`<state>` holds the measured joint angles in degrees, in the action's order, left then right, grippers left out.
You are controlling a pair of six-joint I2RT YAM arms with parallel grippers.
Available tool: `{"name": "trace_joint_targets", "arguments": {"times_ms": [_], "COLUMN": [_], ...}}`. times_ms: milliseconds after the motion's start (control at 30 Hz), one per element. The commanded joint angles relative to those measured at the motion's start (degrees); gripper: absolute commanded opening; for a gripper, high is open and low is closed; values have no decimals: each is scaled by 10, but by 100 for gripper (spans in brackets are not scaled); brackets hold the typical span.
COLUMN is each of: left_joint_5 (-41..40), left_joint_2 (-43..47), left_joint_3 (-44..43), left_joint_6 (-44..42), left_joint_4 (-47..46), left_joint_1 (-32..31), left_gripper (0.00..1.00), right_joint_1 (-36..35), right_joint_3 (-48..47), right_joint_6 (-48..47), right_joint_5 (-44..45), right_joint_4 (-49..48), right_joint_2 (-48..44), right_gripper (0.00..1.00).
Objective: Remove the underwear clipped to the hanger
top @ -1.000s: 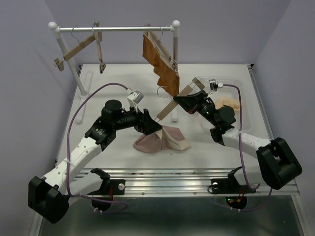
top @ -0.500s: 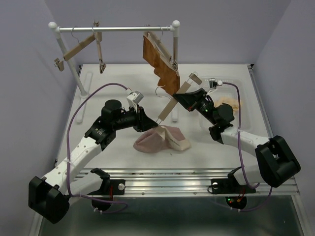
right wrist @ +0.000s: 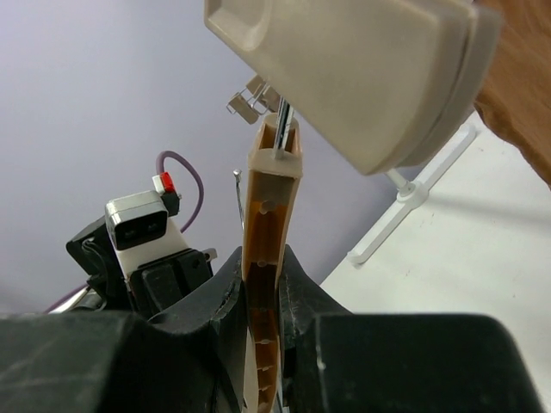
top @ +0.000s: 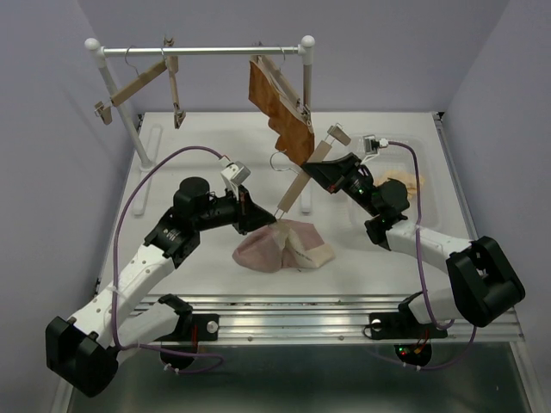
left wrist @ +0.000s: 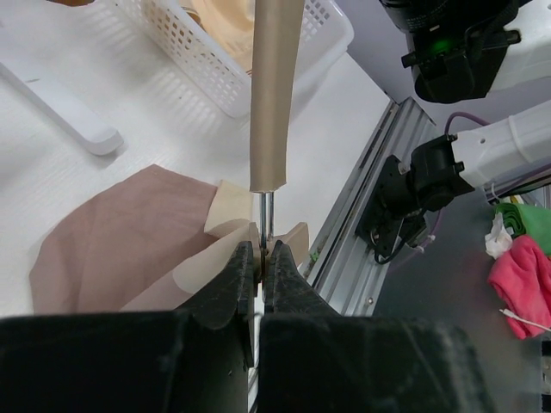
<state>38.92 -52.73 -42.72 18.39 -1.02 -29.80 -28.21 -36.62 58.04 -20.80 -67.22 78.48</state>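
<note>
Jaws on your left gripper (left wrist: 261, 249) are pressed together at the metal clip (left wrist: 267, 215) under the wooden hanger (top: 301, 176), just above the dusty pink brief (top: 265, 249), which lies crumpled on the desk (top: 207, 138). You cannot tell whether they pinch cloth or clip. Your right gripper (right wrist: 269, 271) is clamped on that tilted hanger's bar, higher up. Beside that arm, a white basket (left wrist: 284, 52) holds the pale cream brief (top: 403, 182). Farther back, the rust brown brief (top: 275, 103) hangs clipped on the rail (top: 232, 51), close behind the raised hanger, with two bare hangers (top: 138, 82) to its left.
</note>
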Motion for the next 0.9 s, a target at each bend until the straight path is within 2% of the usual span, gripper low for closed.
{"name": "trace_joint_targets", "arguments": {"times_ms": [0, 167, 200, 233, 333, 367, 533, 600, 767, 867], "left_joint_5": [-37, -46, -45, -44, -49, -53, -74, -71, -38, -9], "left_joint_2": [5, -13, -14, -14, -11, -11, -24, -37, -72, -90], "left_joint_3": [-7, -25, -27, -29, -39, -41, -59, -56, -51, -54], "left_joint_6": [6, 8, 12, 13, 15, 16, 20, 29, 54, 60], "left_joint_4": [-9, -12, -14, -14, -14, -14, -28, -71, -159, -180], "left_joint_1": [2, 3, 3, 3, 3, 3, 3, 3, 2, 1], "left_gripper": [2, 2, 17, 40, 70, 98, 99, 99, 99, 99], "right_joint_1": [3, 3, 3, 3, 3, 3, 3, 3, 3, 3], "right_joint_3": [-24, -26, -28, -28, -27, -24, -11, -9, -10, -14], "right_joint_6": [-48, -54, -54, -52, -43, -40, -6, -1, 1, 5], "right_joint_5": [14, 0, -3, -8, -16, -20, -42, -44, -46, -50], "right_joint_4": [-15, -13, -14, -12, -12, -19, -61, -70, -75, -78], "right_joint_2": [5, -2, -4, -5, -6, -5, 5, 8, 8, 11], "right_gripper": [1, 1, 1, 1, 1, 1, 1, 1, 1, 1]}}
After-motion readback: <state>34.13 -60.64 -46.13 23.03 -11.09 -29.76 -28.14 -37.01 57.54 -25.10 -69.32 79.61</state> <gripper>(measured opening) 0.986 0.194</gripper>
